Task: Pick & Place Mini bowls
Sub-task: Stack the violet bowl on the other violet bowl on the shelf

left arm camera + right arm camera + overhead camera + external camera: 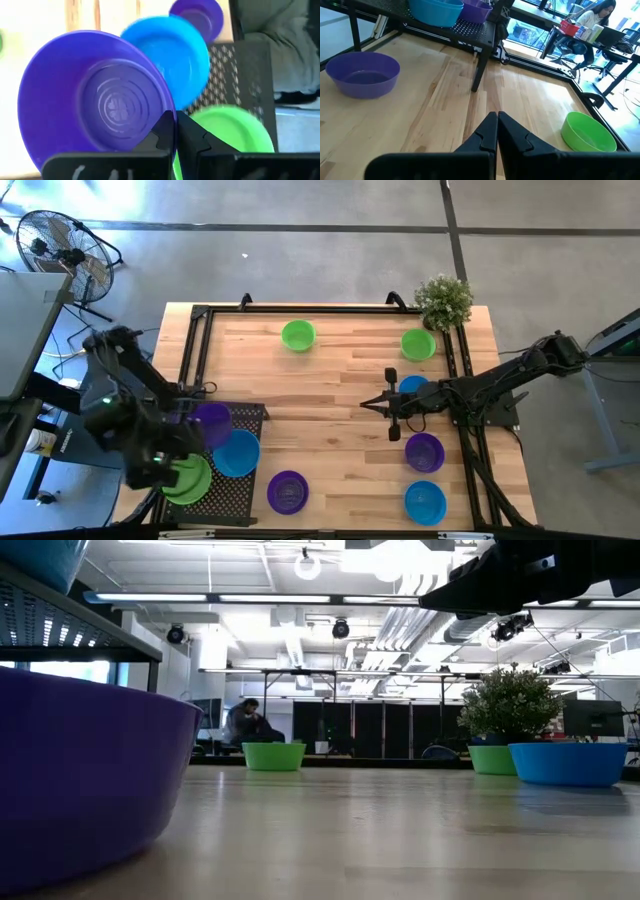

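Wooden counter (330, 380) with a black mesh rack (235, 490) at the left front corner. Left hand (174, 131) is over the rack, fingers pinched together on the rim of a purple bowl (95, 100); blue bowl (237, 452) and green bowl (186, 478) sit just beside it on the rack. Right hand (497, 131) hovers mid-counter, fingers closed, nothing held. Nearest loose bowls lie behind it, toward its own arm: a blue one (412, 387) touching-close, purple (424, 451) and blue (425, 501) nearer the front. Two green bowls (298, 335) sit near the far edge, the right one by the potted plant (443, 301). Another purple bowl (287, 491) sits by the rack. Bowls are round, smooth plastic, no long axis; likely a rim pinch.
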Controlling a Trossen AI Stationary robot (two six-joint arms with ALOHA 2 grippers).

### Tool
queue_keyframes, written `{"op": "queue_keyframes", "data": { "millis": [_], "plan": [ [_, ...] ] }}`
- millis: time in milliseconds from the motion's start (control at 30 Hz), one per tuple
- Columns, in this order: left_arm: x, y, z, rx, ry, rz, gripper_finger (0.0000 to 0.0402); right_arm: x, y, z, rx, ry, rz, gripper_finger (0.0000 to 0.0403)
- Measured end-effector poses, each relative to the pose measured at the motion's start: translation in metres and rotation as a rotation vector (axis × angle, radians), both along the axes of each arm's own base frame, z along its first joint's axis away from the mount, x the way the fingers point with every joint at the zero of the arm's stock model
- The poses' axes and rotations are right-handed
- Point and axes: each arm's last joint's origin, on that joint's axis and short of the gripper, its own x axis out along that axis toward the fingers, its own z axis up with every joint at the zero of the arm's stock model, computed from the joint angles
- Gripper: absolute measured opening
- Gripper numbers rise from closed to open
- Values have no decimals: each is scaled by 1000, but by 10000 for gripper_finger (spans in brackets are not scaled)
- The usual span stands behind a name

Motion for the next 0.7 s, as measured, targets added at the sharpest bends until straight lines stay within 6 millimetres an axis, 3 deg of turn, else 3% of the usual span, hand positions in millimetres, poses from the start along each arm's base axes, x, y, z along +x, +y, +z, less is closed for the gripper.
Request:
{"op": "queue_keyframes", "data": {
  "millis": [167, 433, 700],
  "plan": [
    [-17, 11, -18, -8, 33, 46, 0, 0, 0, 0, 0, 0, 0, 0],
    [-27, 25, -46, 2, 137, 104, 0, 0, 0, 0, -3, 0, -1, 0],
    [-27, 24, -51, -1, 166, 121, 0, 0, 0, 0, -4, 0, -2, 0]
  ]
}}
